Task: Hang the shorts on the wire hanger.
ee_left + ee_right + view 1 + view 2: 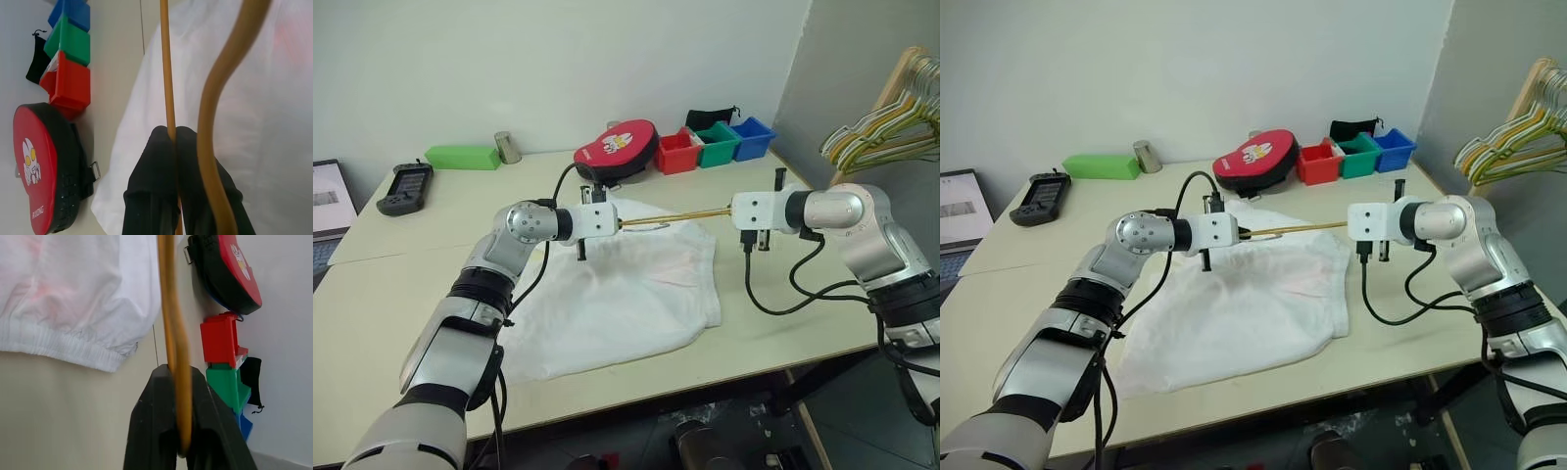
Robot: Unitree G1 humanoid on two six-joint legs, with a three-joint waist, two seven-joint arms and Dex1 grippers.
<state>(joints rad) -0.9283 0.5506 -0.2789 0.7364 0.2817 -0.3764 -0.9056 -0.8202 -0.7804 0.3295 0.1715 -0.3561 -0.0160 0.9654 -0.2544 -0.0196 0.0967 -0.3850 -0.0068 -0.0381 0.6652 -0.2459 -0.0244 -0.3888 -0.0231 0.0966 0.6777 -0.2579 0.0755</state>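
A: Left gripper (pixel 172 142) clamped on the wire hanger (pixel 675 217), both black fingers (pixel 156 166) pinching the thin tan wire at one end.

B: Right gripper (pixel 177 377) also clamped on the same hanger, at the opposite end. Fingers pressed tight against the wire on both sides.

A: Hanger held off the table (pixel 783 323), stretched roughly level between the two grippers. Hangs above the far edge of the shorts (pixel 626 294), apart from the fabric.

B: Shorts lying flat on the table, spread out, none of it on the hanger. Faint pink mark on the cloth. Gathered waistband (pixel 58 345) toward the robot's right side, seen from the right wrist.

A: Silvery hook near the left gripper's end, hard to make out more.

B: Behind the shorts: red and black oval pad (pixel 617 149) with a cartoon face. To its right, red bin (pixel 677 152), green bin (pixel 717 143), blue bin (pixel 752 137) in a row, black pouch (pixel 710 117) behind them.

A: Far left side of the table: green block (pixel 462 157), small grey cylinder (pixel 508 147), black handheld controller (pixel 406 188). Laptop (pixel 331 201) at the left edge.

B: Bunch of thicker hangers (pixel 886 127) on a wooden rack at right, well apart from the table work.
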